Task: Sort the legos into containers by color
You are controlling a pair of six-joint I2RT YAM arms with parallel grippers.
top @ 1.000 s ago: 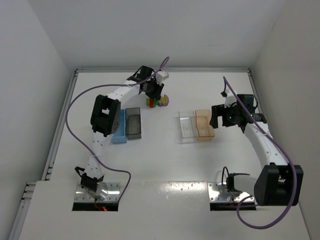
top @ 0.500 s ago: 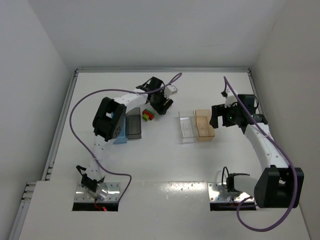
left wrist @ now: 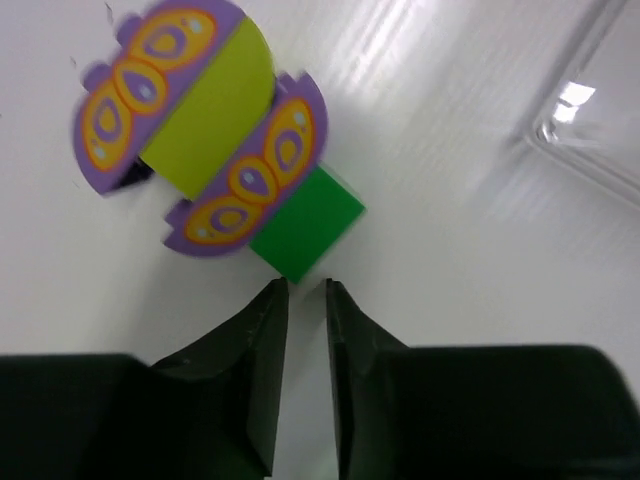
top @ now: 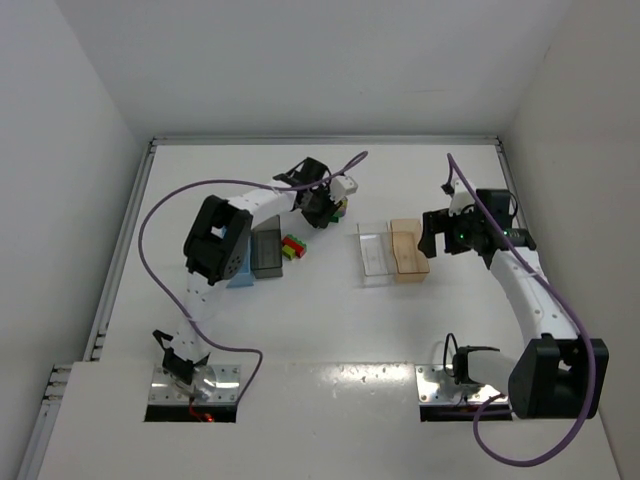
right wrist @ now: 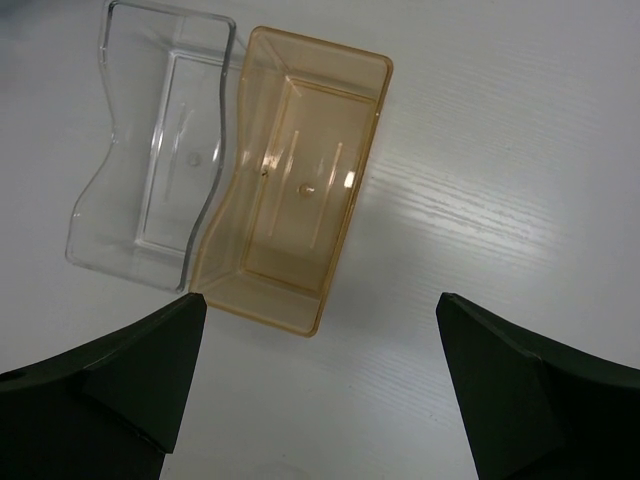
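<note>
Red and green bricks (top: 293, 245) now lie as a small cluster just beside the smoky grey bin (top: 266, 258). A second ago all the legos sat in one pile farther up the worktop (top: 330, 330), under the left jaws. From above, those jaws are low at the worktop, just beside what remains of the pile, near the far end of the grey bin. The light blue bin (top: 237, 276) alongside is largely hidden by the arm. This reads as a rough split by colour, but no brick is in a container yet. The right jaws have not moved; they hang beside the clear bin (top: 376, 255) and the tan-orange bin (top: 408, 250), which touch.

On the left wrist view, the jaws are almost closed, a sliver apart, gripping nothing. Just ahead, two purple pieces (left wrist: 255, 165) flank a yellow-green piece (left wrist: 210, 110), with a green brick (left wrist: 305, 220) touching the nearer purple one.

On the right wrist view, the jaws are spread wide and empty, and both bins below hold nothing.

White and faintly grained, the worktop throws glare. Plain white walls (top: 300, 60) close it in.
</note>
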